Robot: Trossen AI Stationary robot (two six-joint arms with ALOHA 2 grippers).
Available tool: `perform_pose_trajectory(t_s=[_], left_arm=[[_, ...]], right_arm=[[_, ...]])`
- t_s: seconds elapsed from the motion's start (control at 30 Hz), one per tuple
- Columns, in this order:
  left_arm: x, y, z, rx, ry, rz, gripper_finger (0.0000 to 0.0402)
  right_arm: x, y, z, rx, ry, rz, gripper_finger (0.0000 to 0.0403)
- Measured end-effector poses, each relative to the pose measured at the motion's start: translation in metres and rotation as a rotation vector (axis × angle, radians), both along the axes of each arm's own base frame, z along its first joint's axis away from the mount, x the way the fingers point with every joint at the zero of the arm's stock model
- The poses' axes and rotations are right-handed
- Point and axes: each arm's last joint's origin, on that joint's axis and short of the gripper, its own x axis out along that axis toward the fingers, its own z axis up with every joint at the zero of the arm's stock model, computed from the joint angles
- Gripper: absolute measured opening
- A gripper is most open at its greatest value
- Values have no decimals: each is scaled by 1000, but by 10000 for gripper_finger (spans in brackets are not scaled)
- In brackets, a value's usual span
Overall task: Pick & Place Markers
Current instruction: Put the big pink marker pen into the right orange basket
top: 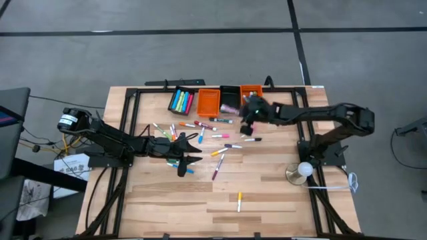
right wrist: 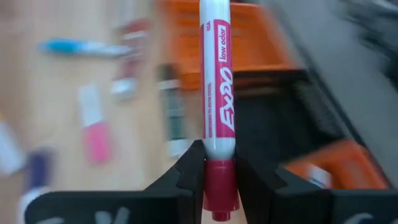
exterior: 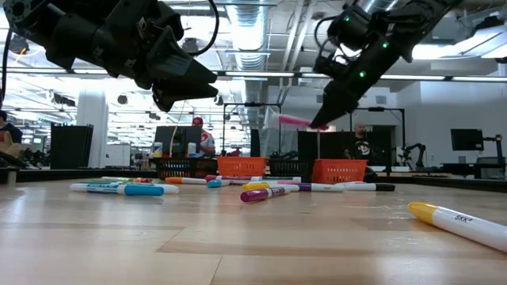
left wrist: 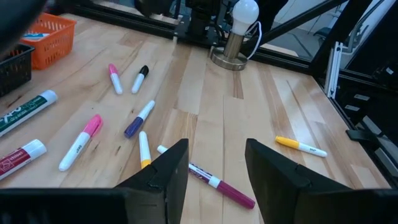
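Several markers [top: 215, 137] lie scattered on the wooden table [top: 267, 200], and they also show in the low view [exterior: 265, 191]. My right gripper [right wrist: 217, 180] is up in the air near the far row of bins, shut on a white marker [right wrist: 216, 81] with pink print and a dark pink end. In the high view that marker [top: 229, 107] hangs in front of the black bin [top: 230, 95]. My left gripper [left wrist: 217, 165] hovers open above the table's left middle, over a blue-capped marker [left wrist: 221, 185], touching nothing. My right gripper pinches the marker between its two fingers where the white barrel meets the dark pink end [right wrist: 219, 169]. The marker sticks out at an angle to the fingers. It is lifted clear of the table and bins, roughly level in the low view [exterior: 295, 120].
Along the far edge stand a black bin with coloured markers [top: 181, 101], an orange bin [top: 208, 101] and another orange bin [top: 251, 90]. A lamp with a white bulb [top: 303, 170] stands at the right. One yellow marker [top: 239, 201] lies alone near the front.
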Motion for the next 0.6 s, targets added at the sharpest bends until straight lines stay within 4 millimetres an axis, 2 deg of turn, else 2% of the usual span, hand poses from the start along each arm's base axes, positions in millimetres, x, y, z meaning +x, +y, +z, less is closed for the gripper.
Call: perform_pose_trajectory(t_s=[0.13, 0.27, 0.43, 0.6], left_arm=[[0, 0, 0, 0, 0, 0, 155], [0, 0, 0, 0, 0, 0, 155], [0, 0, 0, 0, 0, 0, 155], [0, 0, 0, 0, 0, 1, 155]], right_arm=[[-17, -24, 12, 30, -97, -266, 67], [-34, -50, 10, 126, -157, -480, 66], [-45, -76, -12, 184, -101, -627, 66], [-44, -89, -40, 222, -3, -670, 66]])
